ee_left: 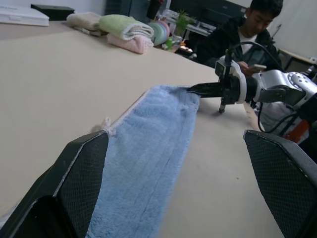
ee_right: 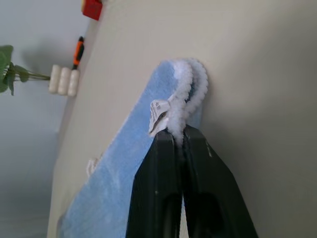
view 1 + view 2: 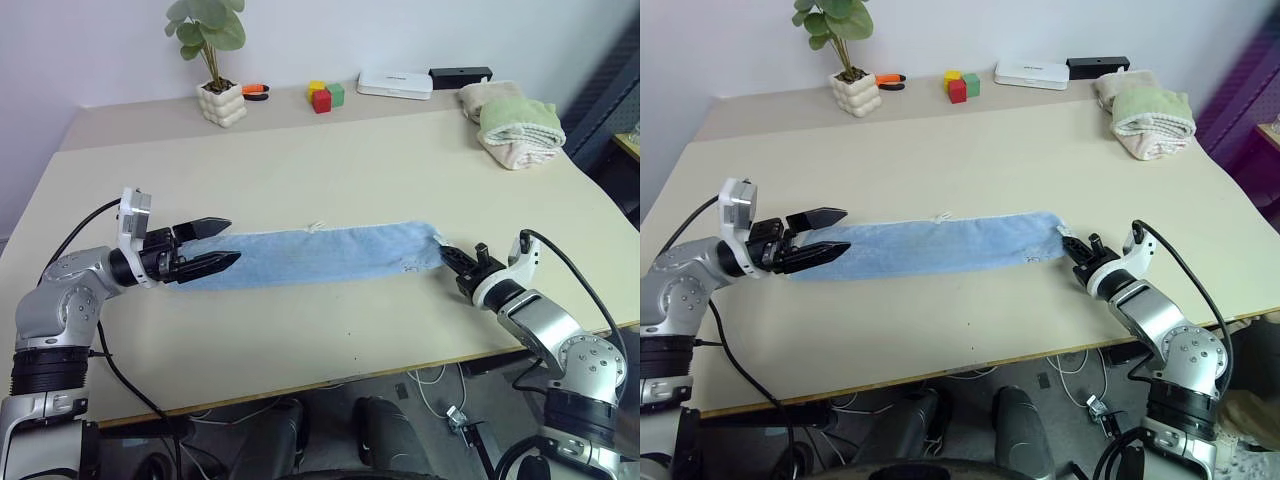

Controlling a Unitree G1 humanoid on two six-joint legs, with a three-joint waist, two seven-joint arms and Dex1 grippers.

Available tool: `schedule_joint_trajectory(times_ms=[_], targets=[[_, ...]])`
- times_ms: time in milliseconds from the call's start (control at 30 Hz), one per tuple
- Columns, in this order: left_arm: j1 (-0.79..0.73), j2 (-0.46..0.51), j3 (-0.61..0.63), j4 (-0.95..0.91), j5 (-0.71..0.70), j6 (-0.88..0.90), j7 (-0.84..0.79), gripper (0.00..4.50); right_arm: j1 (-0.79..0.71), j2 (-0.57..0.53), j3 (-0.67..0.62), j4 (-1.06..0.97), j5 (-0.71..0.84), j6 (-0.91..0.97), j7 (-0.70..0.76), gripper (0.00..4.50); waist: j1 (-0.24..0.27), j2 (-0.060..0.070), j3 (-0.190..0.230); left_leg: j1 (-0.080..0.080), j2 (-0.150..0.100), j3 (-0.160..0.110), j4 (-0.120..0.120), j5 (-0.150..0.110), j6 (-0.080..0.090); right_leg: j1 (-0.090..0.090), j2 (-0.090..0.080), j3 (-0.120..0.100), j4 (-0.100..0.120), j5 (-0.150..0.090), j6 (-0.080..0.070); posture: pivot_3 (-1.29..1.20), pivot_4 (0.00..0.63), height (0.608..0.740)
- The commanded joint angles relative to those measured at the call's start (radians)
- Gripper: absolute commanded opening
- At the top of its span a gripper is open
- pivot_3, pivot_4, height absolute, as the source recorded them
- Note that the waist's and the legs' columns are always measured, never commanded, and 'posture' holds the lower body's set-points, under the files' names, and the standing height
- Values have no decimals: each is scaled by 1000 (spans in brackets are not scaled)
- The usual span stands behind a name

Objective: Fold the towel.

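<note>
So far we have the towel lying as a long narrow strip across the front of the table, which we read as one lengthwise fold already made; the end-to-end fold looks yet to come. From the head views, our left gripper sits at the strip's left end with its two black fingers spread, one above the cloth edge and one below, clamping nothing. Our right gripper meets the strip's right end, fingers drawn together.

Looking along the left wrist, we see both fingers set wide apart with the blue terry running between them, not pinched, out to the right gripper at the far corner. A seated person is beyond the table, and stacked towels lie at its far side.

Along the right wrist, our fingers are pressed tight on the pale stitched border, beside the small white tag.
</note>
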Motion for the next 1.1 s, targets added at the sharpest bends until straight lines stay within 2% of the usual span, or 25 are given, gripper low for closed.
schedule_joint_trajectory(times_ms=[33,233,367,500,600,733,867,933,1100], targets=[[-19,-3,26,-8,-10,-23,2,4500,-51,-136,3,42,-109,4,115,55,2,2,1,0,0,0,0,0,0,0,0,0,0,0,0,0,150,740],[-27,-10,22,-1,-4,-37,7,4500,-73,-214,11,97,-222,6,222,55,1,2,1,-1,1,0,-1,0,1,0,0,-1,-1,1,1,0,150,740],[-25,-14,24,3,-3,-43,15,4500,-44,-333,123,27,-458,-61,360,55,1,4,3,-1,0,1,0,0,1,-1,0,0,-2,1,1,0,150,740],[-22,-19,22,0,-2,-48,21,4500,-82,-377,235,-68,-614,-117,440,55,-1,4,3,-1,1,1,0,0,1,0,0,-1,-2,1,1,0,150,740],[-26,-20,22,-2,-3,-46,23,4500,-111,-373,285,-140,-660,-105,475,55,-4,4,3,-1,1,1,0,0,1,-1,0,-1,-2,1,2,0,150,740],[-33,-21,24,7,1,-54,23,4500,-185,-385,465,-303,-781,-107,543,55,0,3,3,-2,1,0,0,0,1,-1,0,-1,-2,2,3,0,150,740],[-32,-23,26,0,-2,-51,27,4500,-211,-397,593,-396,-847,-106,658,55,7,2,3,-2,1,0,0,-2,-1,-1,0,-2,-4,2,3,0,150,740],[-28,-24,26,0,-3,-52,27,4500,-245,-349,615,-395,-832,-93,689,55,11,2,4,-2,1,0,0,-2,-1,0,0,-2,-5,2,3,0,150,740],[-26,-28,24,-7,-5,-53,31,4500,-313,-272,694,-321,-910,-114,740,55,16,2,4,-2,1,0,1,-2,-1,0,0,-2,-5,2,2,0,150,740]])
